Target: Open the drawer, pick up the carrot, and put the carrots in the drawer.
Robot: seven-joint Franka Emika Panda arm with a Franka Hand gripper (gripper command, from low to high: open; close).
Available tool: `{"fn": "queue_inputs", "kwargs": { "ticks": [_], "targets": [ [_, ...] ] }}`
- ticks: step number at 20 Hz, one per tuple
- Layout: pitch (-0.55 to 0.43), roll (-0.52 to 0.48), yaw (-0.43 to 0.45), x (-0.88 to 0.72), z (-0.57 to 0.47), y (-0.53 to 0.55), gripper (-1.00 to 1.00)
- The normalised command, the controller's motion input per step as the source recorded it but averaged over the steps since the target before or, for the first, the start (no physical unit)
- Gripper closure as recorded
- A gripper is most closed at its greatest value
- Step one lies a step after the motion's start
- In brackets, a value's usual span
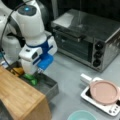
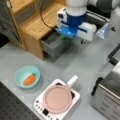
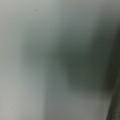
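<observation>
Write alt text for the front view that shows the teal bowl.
The gripper hangs over the open drawer of a wooden cabinet, beside a green vegetable. Nearer the view's bottom, a carrot lies in a teal bowl, left of a pink pan.

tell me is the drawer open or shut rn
Open. In both front views the drawer sticks out of the wooden cabinet, with a green vegetable inside and the gripper over it.

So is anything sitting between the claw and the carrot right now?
Nothing visible blocks it. The carrot lies in the teal bowl on open counter, well apart from the claw, which hangs over the open drawer. Only the bowl's low rim surrounds the carrot. A green vegetable lies in the drawer.
</observation>
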Motion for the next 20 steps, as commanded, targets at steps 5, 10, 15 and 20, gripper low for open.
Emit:
{"fn": "queue_inputs", "kwargs": {
  "ticks": [5,10,15,20],
  "targets": [
    [-0.097,0.047,-0.179,-0.07,-0.05,0.38,-1.00],
    [-0.099,0.046,-0.157,-0.08,-0.06,0.33,-1.00],
    [-0.099,0.048,-0.128,-0.09,-0.07,0.21,-1.00],
    [-0.104,0.034,-0.118,-0.09,-0.07,0.18,-1.00]
  ]
}}
